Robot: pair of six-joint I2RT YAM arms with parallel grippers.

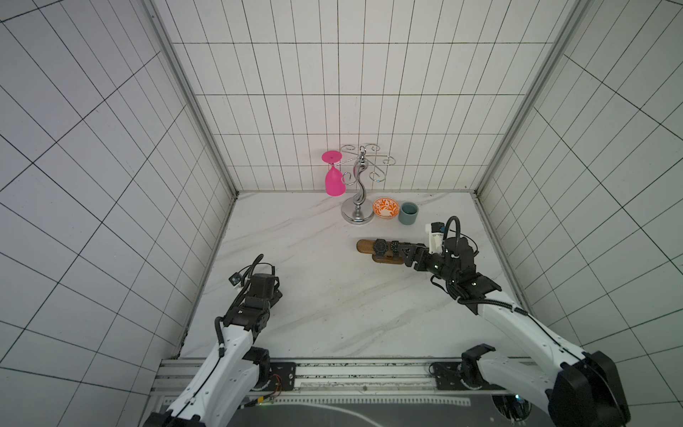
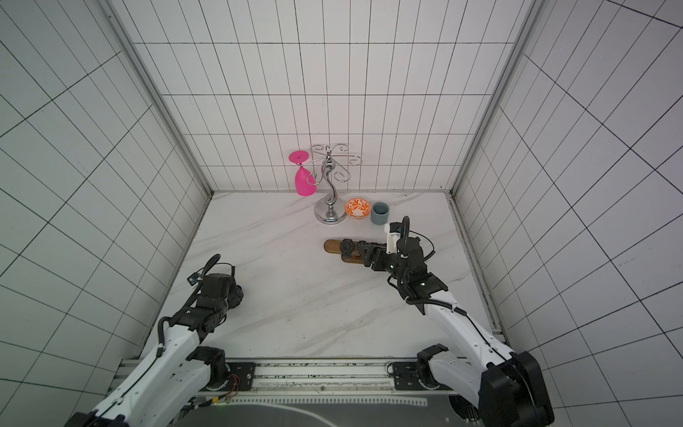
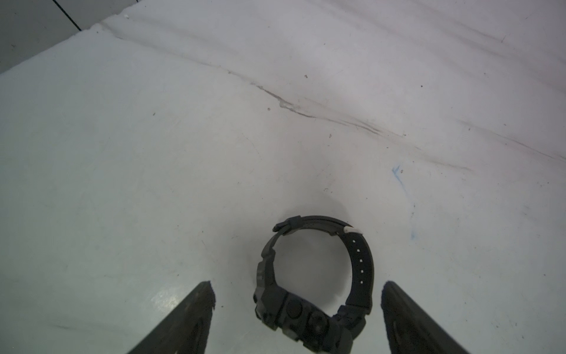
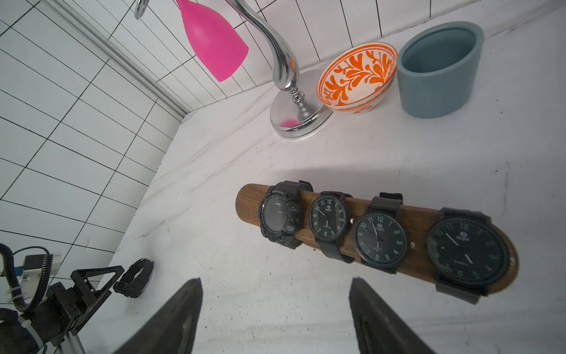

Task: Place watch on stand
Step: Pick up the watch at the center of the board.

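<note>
Our left gripper [image 3: 297, 285], fingers apart, straddles a black sport watch [image 3: 315, 282]: probably light, bendy strap; we'd pinch its rigid case; right gripper [image 4: 275, 280] likewise apart, empty.

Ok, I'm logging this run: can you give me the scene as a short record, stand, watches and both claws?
stand: wooden bar, four watches strapped on
loose watch: on the table, strap looped, between left claw fingers, ungripped
left claw: open
right claw: open, empty, near the stand
behind: chrome rack with pink glass, orange bowl, blue-grey cup
</note>
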